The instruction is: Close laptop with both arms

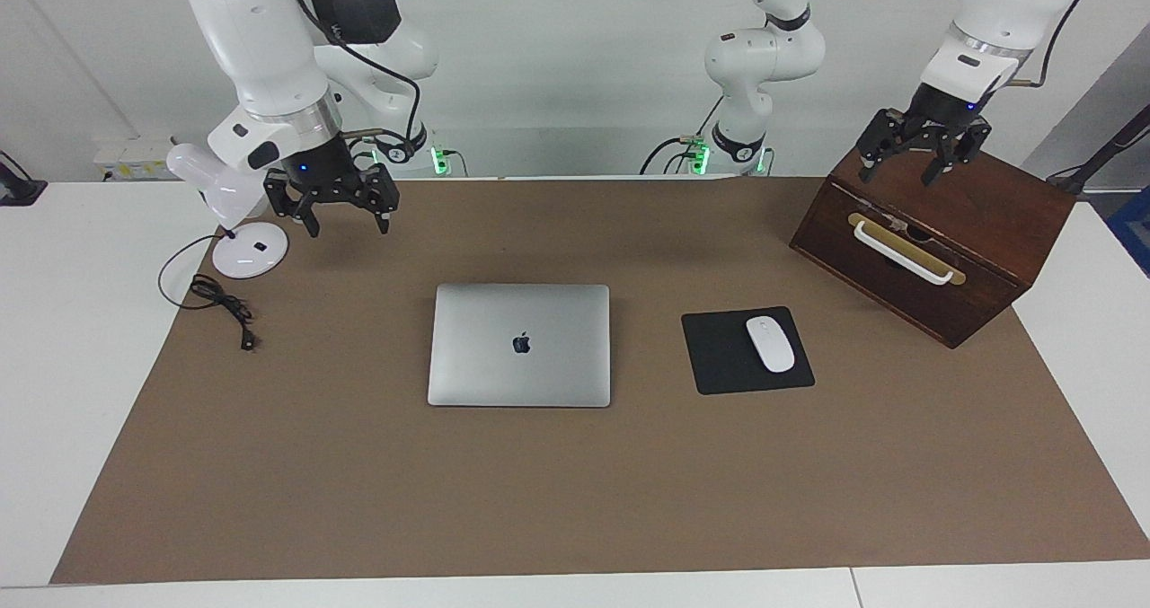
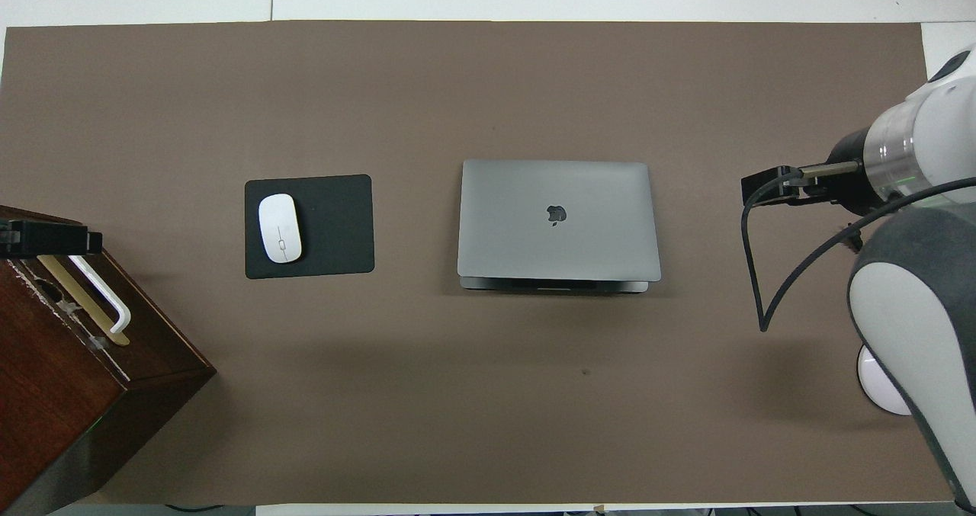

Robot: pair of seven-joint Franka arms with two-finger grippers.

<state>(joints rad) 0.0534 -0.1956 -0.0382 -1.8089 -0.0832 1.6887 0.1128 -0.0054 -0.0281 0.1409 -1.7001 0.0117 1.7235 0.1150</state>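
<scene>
1. Facing view: laptop point(image 1: 519, 345) lies shut, lid down, mid-tabletop point(image 1: 359, 482), beside the mouse pad point(image 1: 728, 356).
2. Right gripper point(image 1: 346, 217) hangs over bare tabletop, fingers spread, empty, well apart from the laptop.
3. Left gripper point(image 1: 901, 173) hovers over the wooden box point(image 1: 979, 231), fingers spread, empty.

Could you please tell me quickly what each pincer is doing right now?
Left pincer: open, holding nothing, over the dark wooden drawer box.
Right pincer: open, holding nothing, beside the white round-based lamp.

Silver laptop point(image 1: 519, 346), lid down, mid-table.
</scene>
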